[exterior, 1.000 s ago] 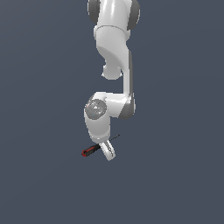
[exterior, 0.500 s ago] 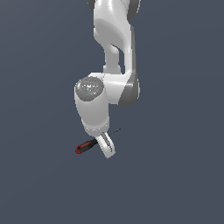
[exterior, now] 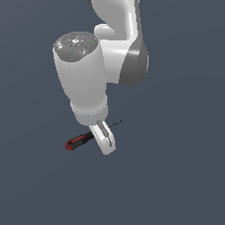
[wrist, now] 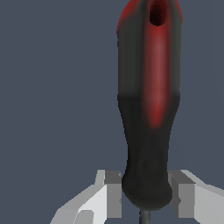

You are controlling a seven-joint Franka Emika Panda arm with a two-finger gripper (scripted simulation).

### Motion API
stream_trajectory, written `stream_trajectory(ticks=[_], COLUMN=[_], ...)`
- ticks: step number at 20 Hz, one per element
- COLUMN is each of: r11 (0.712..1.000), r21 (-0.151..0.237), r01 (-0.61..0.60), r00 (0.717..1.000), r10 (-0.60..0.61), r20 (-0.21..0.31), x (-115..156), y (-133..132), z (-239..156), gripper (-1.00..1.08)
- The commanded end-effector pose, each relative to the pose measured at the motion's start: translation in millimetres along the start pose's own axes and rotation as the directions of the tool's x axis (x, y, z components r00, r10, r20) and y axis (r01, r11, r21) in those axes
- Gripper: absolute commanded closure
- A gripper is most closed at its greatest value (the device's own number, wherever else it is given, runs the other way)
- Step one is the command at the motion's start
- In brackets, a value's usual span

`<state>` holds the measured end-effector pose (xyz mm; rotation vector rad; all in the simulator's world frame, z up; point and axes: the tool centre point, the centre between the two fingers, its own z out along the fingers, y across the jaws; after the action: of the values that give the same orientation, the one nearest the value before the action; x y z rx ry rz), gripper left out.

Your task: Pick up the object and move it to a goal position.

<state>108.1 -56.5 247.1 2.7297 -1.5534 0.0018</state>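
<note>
Straddling the screwdriver (wrist: 148,109), the claw (exterior: 104,139) is raised with one finger on each side of the handle's black front end, near where the shaft starts. Fingers (wrist: 186,197) look closed onto the handle. Red-and-black handle sticks out to one side of the claw, thin shaft to the other.

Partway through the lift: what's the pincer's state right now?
Pincer: fingers sit on either side of the screwdriver handle's shaft end; they are clamped on it.
</note>
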Motion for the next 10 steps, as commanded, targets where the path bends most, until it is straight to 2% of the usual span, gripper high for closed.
stream_trajectory(ticks=[1, 10], r11=[1.0, 1.0], r21=[-0.001, 0.0], r01=[0.0, 0.001], r00=[1.0, 1.0], r10=[0.0, -0.001], r20=[0.0, 0.001], x=[2, 7], y=[-3, -10], z=[-19, -54], gripper=[1.08, 1.08])
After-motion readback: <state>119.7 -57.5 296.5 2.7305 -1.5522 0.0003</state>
